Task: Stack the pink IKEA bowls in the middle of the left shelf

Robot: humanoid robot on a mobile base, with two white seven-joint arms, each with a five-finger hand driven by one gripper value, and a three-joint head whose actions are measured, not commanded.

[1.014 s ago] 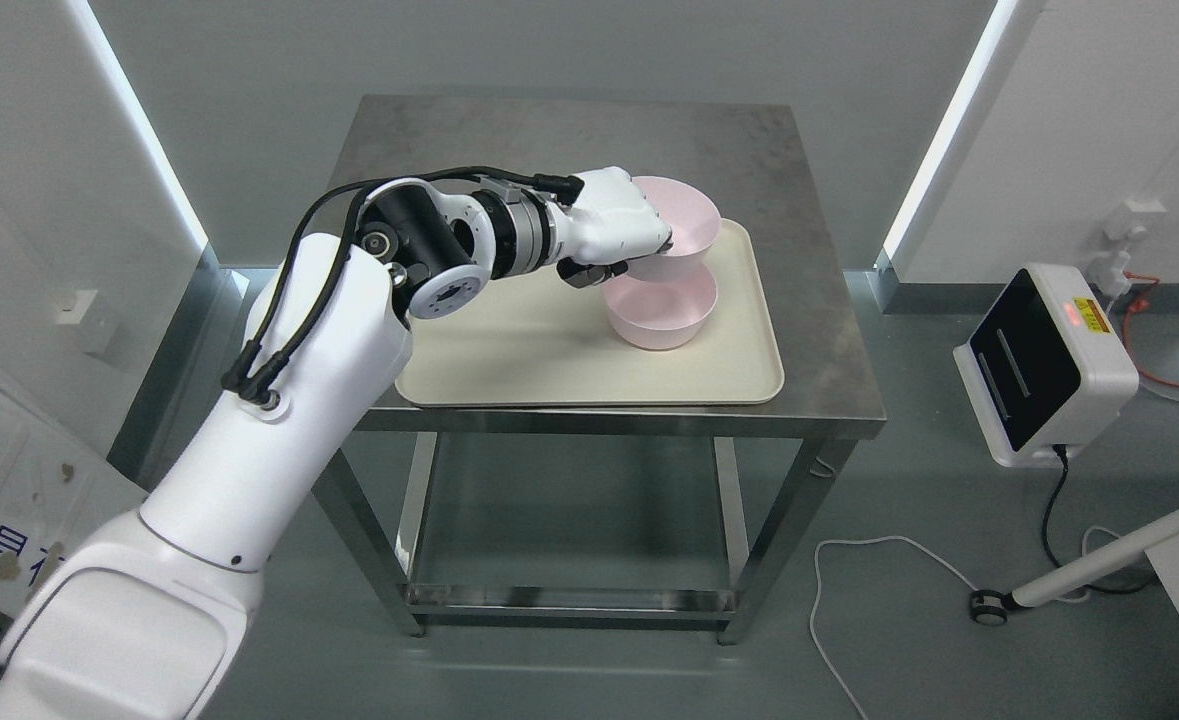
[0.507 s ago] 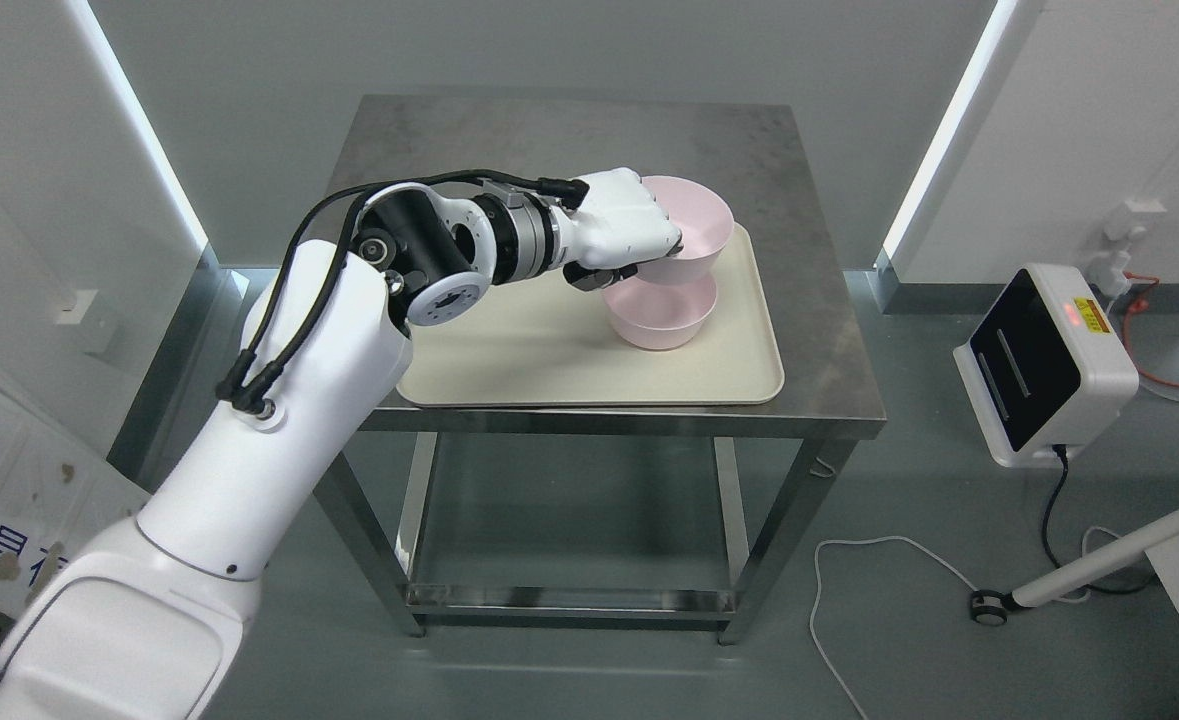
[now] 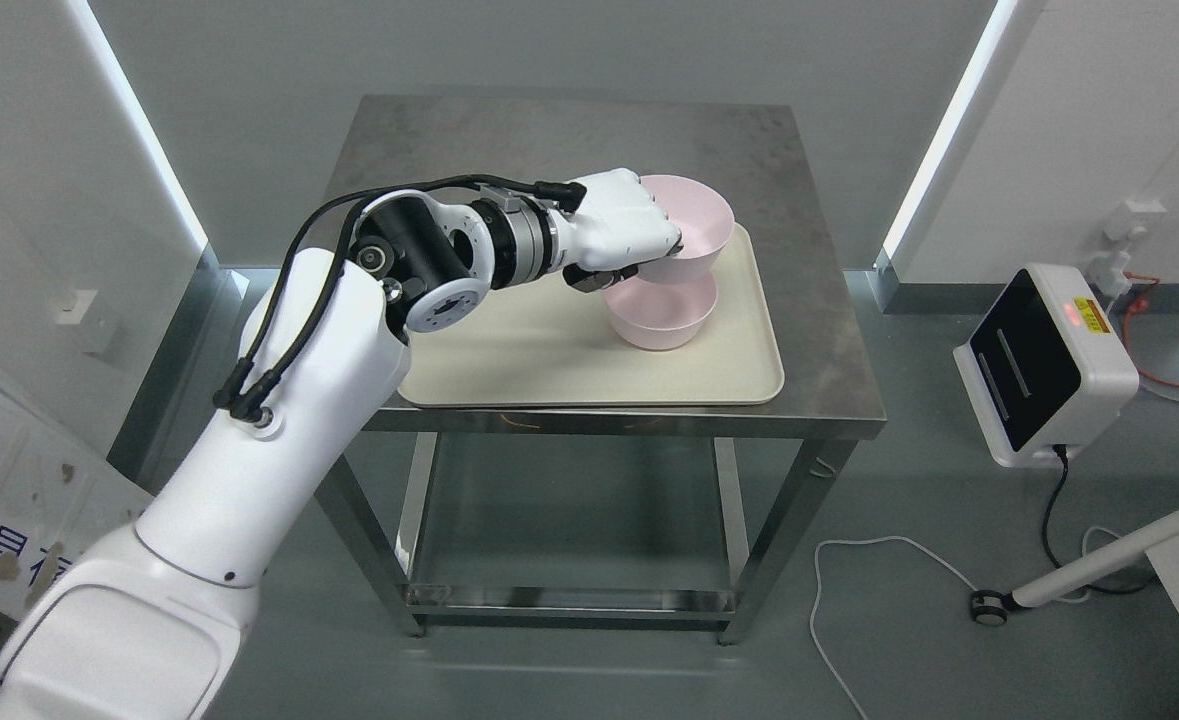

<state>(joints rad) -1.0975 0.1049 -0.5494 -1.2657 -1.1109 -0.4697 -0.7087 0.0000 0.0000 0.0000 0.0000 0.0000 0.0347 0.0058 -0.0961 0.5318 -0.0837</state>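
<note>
Pink held bowl [image 3: 694, 225], clasped by left robot hand [image 3: 624, 225], stays above lower bowl [image 3: 661, 312].

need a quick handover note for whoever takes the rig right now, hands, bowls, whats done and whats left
Left hand: shut on the upper pink bowl, gripping its near-left rim and holding it above the other bowl.
Right hand: not in view.
Lower pink bowl: sits on the cream tray at its far right, on the steel table.
Done: one bowl picked up and brought over the second.
Left: the held bowl looks tilted and not seated yet; lower it into the lower bowl, release, and check that the stack sits straight.
</note>
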